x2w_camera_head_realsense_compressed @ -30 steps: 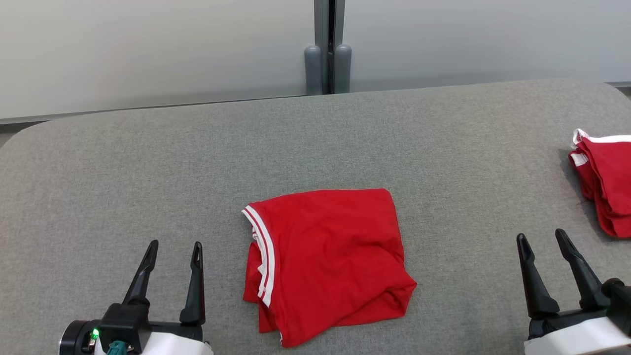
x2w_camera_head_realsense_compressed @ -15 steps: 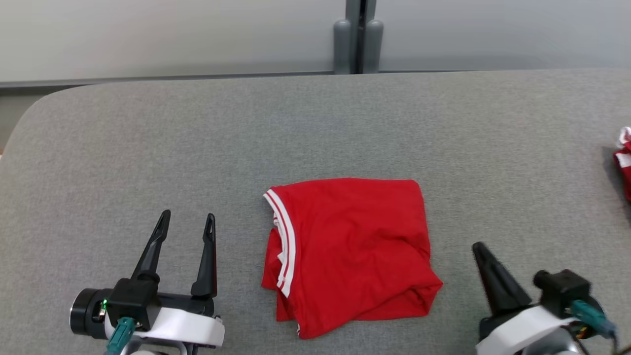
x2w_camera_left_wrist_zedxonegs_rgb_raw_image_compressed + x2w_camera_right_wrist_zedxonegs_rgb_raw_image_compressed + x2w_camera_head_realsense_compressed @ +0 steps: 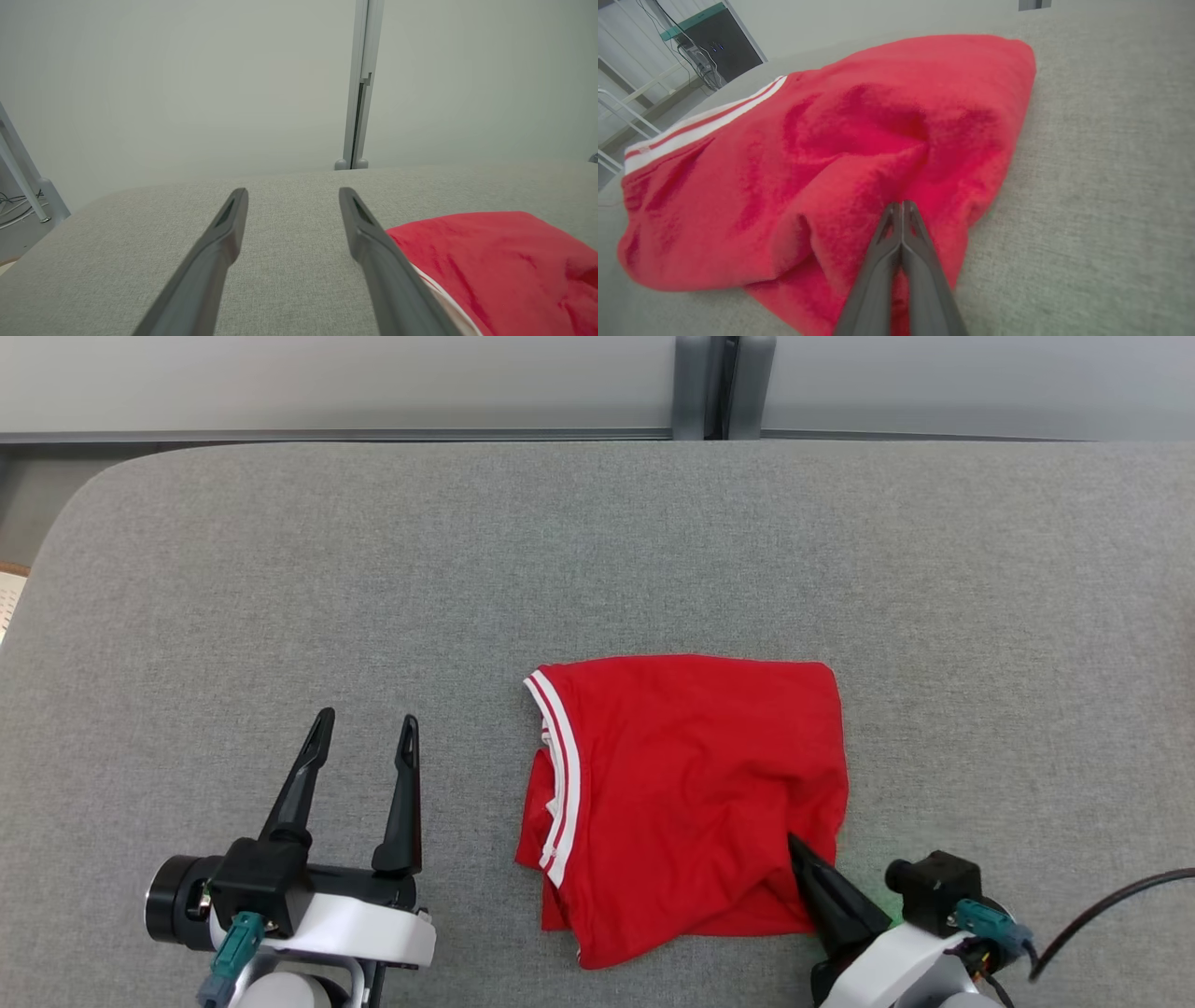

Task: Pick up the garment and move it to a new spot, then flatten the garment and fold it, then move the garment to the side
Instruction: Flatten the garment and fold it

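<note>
Pointing the right hand (image 3: 794, 842) up from the lower right of the frame, fingers pressed together with no gap, tips over the lower right corner of the red garment (image 3: 691, 784). Holding the left hand (image 3: 366, 721) wide and empty at lower left, near the garment's white-striped edge but apart from it. Lying folded at lower centre of the grey bench (image 3: 280, 569).

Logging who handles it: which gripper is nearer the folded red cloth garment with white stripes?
Right. The right gripper, shut, touches the red garment at its near right corner; the left gripper stands open beside its striped edge, apart.
</note>
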